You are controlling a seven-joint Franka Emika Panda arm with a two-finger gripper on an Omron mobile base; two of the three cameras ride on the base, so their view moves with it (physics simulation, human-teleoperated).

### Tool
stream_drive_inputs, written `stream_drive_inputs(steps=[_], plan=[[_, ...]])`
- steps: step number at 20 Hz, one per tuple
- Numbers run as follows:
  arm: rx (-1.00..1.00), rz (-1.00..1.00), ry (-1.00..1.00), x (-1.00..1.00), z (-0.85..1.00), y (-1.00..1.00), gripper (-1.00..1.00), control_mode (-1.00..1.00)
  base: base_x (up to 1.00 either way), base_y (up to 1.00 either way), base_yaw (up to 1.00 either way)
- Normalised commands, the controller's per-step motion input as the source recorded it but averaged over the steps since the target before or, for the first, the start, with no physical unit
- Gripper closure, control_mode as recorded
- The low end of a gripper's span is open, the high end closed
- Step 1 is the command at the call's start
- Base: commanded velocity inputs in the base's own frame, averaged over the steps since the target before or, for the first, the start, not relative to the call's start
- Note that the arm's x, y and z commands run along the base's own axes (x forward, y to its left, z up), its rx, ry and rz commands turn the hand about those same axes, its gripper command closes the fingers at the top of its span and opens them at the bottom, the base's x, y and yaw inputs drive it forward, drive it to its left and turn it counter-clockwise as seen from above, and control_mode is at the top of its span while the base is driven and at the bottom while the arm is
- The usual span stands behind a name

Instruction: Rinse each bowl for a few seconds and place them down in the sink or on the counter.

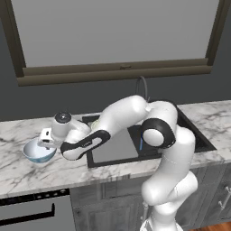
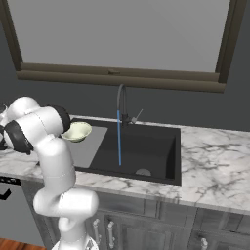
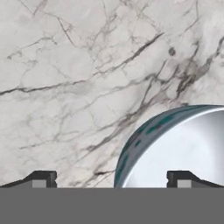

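The blue bowl (image 1: 39,151) sits on the white desk (image 1: 18,173), near its front edge and well to the left of the sink (image 2: 146,146). The hand (image 1: 46,140) hangs just above this bowl. Its two fingers (image 3: 41,179) are spread wide apart, with one over the bowl's rim and the other over the bare desk. It holds nothing. The yellow-green bowl (image 2: 77,132) is at the back left corner of the sink, over the flat grey panel (image 2: 90,146). A thin blue stream of water (image 2: 119,139) falls from the faucet (image 2: 122,102) into the black basin.
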Motion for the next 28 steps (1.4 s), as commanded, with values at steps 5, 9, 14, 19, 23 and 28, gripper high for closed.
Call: stream_drive_inputs(steps=[5, 9, 14, 19, 23, 28], plan=[[0.02, 0.00, 0.00, 0.25, -0.13, 0.19, -1.00, -1.00, 0.00, 0.00, 0.00], [0.00, 0.00, 0.00, 0.26, -0.07, 0.21, -1.00, -1.00, 0.00, 0.00, 0.00], [0.00, 0.00, 0.00, 0.20, -0.15, 0.19, -1.00, -1.00, 0.00, 0.00, 0.00], [0.00, 0.00, 0.00, 0.07, -0.28, 0.15, -1.00, -1.00, 0.00, 0.00, 0.00], [0.00, 0.00, 0.01, 0.05, -0.29, 0.09, 1.00, -1.00, 0.00, 0.00, 0.00], [0.00, 0.00, 0.00, 0.01, -0.03, 0.00, 1.00, -1.00, 0.00, 0.00, 0.00]])
